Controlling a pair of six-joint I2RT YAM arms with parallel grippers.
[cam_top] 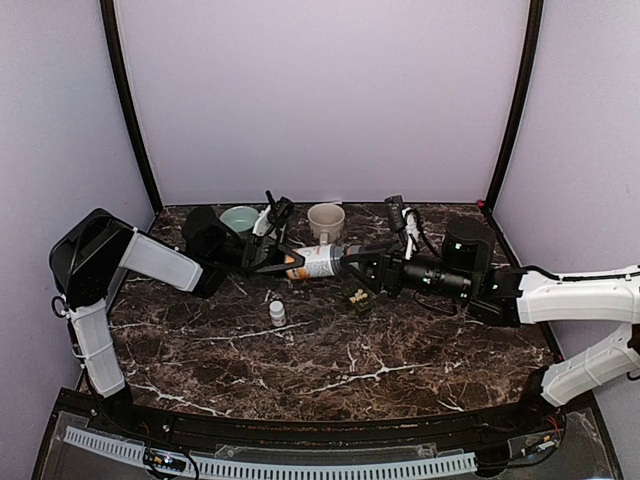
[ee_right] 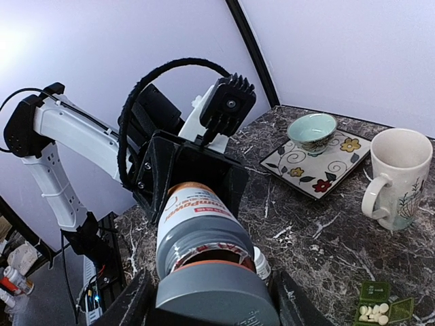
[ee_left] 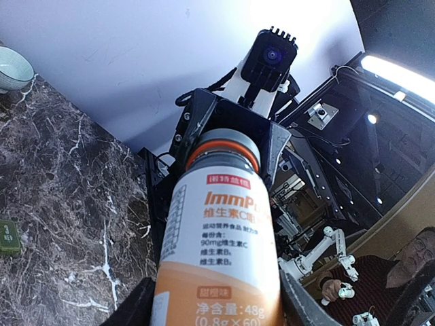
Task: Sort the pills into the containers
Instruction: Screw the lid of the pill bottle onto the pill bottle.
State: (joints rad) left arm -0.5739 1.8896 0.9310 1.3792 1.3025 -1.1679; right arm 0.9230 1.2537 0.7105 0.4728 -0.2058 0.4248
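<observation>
Left claw (cam_top: 288,262) grips the bottle (cam_top: 318,262), right claw (cam_top: 350,265) its grey cap (ee_right: 216,292); pills (ee_right: 372,314) in the pill box (ee_right: 380,293) show clearly only from the right wrist

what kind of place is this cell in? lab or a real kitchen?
Most likely a robotics lab test booth, not a kitchen: plain lavender walls box in a marble-patterned table, and the left wrist view shows more small robot arms beyond.

The top view looks down from above and behind, taking in the whole marble surface (cam_top: 330,350). The left wrist view, very close, faces along the bottle (ee_left: 224,224) toward the right arm (ee_left: 268,61). The right wrist view mirrors it toward the left arm (ee_right: 75,129). All three share the bottle.
</observation>
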